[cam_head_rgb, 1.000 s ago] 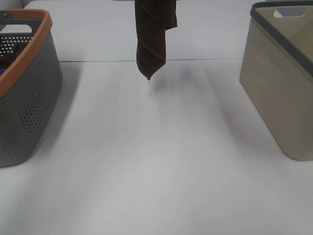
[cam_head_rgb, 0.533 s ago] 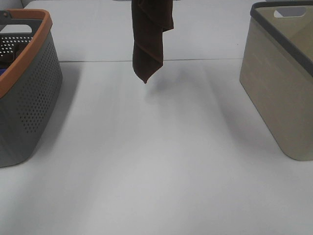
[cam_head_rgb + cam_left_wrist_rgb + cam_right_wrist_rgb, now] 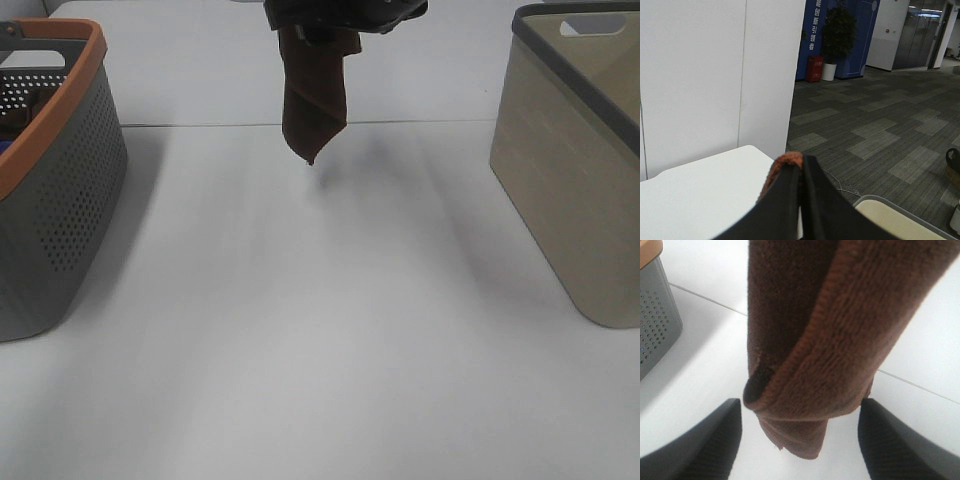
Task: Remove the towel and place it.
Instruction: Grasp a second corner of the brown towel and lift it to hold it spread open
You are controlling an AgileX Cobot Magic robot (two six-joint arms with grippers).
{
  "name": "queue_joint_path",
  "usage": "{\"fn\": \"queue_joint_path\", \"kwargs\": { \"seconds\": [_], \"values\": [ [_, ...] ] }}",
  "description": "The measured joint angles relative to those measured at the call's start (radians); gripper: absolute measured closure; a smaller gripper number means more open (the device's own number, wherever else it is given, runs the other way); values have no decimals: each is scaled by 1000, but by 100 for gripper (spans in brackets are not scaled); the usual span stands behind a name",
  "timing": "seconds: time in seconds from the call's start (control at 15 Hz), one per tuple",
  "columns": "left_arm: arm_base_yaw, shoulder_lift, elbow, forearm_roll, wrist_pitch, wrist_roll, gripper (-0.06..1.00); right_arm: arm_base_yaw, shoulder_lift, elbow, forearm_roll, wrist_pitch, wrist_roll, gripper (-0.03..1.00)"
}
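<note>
The dark brown towel (image 3: pixel 313 95) hangs folded from the top edge of the exterior view, its lowest corner just above the white table (image 3: pixel 320 330). My left gripper (image 3: pixel 801 200) is shut on the towel's upper edge (image 3: pixel 785 162), above the exterior frame. My right gripper (image 3: pixel 345 12) shows as a dark shape at the top edge, at the towel's upper part. In the right wrist view it is open (image 3: pixel 800 405), with the hanging towel (image 3: pixel 840 330) between its two fingers (image 3: pixel 705 440), not touching them. The white tag does not show.
A grey perforated basket with an orange rim (image 3: pixel 60 190) stands at the left edge and also shows in the right wrist view (image 3: pixel 655 305). A beige basket with a grey rim (image 3: pixel 570 180) stands at the right.
The towel swung a little left, then back right. A dark gripper has come into the top of the exterior view at the towel's upper part.
</note>
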State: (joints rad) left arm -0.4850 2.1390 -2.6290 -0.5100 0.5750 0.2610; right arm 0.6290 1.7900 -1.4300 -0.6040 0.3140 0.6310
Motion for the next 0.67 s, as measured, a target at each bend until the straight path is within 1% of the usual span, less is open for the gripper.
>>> {"fn": "queue_joint_path", "kwargs": {
  "seconds": [0.07, 0.2, 0.27, 0.4, 0.53, 0.67],
  "values": [
    [0, 0, 0, 0, 0, 0, 94, 0, 0, 0, -18, 18, 2, 34],
    [0, 0, 0, 0, 0, 0, 94, 0, 0, 0, -44, 50, 14, 40],
    [0, 0, 0, 0, 0, 0, 94, 0, 0, 0, -55, 51, 23, 47],
    [0, 0, 0, 0, 0, 0, 94, 0, 0, 0, -64, 46, 26, 51],
    [0, 0, 0, 12, 0, 0, 94, 0, -1, 0, -57, 55, 26, 51],
    [0, 0, 0, 13, -1, 0, 94, 0, -25, 0, 5, 116, 26, 42]
  ]
}}
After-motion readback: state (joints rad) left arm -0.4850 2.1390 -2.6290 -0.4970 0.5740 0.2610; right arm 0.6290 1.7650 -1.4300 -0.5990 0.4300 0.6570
